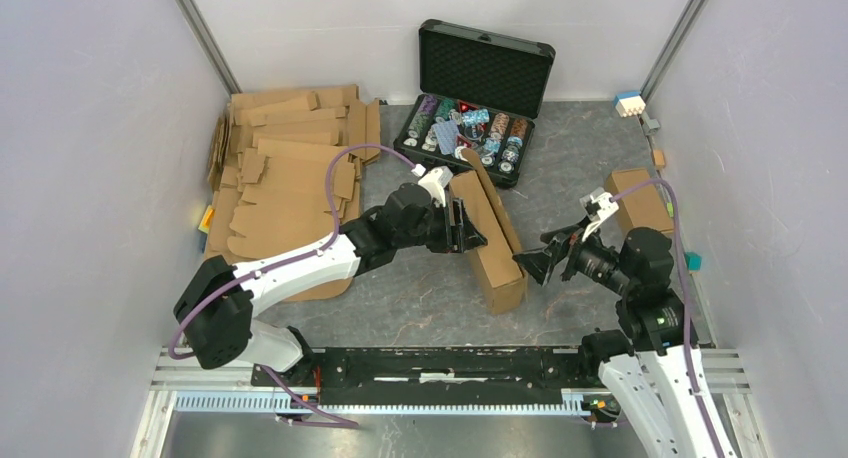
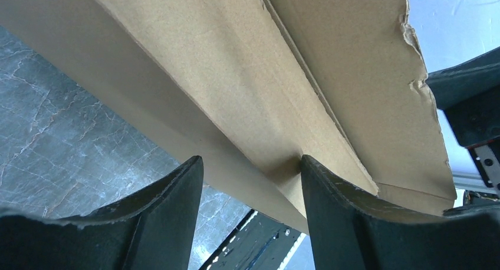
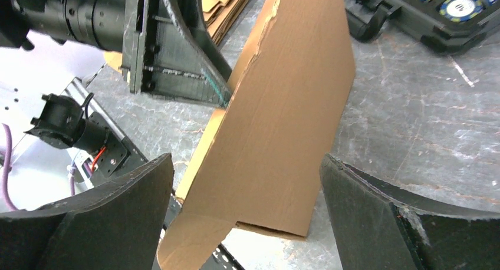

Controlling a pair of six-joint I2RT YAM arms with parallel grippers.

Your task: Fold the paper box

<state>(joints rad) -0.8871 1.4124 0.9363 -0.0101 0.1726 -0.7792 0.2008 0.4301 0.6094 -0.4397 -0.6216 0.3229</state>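
Left gripper (image 1: 466,233): jaws partly closed, pinching the cardboard. Its fingers (image 2: 177,193) are set against the long left wall of the paper box (image 1: 495,258), and in the left wrist view one tip appears to meet a crease in the cardboard.

Right gripper (image 1: 530,255): jaws spread wide and holding nothing. It hovers just beside the box end farthest from the black case (image 1: 485,68). Its wrist view shows a raised flap (image 3: 289,117) standing between the two fingers but apart from both.

Left of the case we note a stack of flat cardboard sheets (image 1: 290,178), brown and die-cut, with no print that we can make out.

The case stands open with its lid upright and lined with dark foam. The tray is packed with rows of chips (image 1: 470,128) in mixed colours. The right wrist view shows blue-and-white ones, but the markings on their faces are too small to read.

The paper box lies on the grey table (image 1: 580,158) directly in front of the case, on the arms' side. It is slanted and partly folded into a long trough, and the raised flap has a ragged edge. Its far end comes close to the case's front rim, and we cannot tell whether they touch.

Right of the case sits a small brown box (image 1: 640,203), closed and plain.
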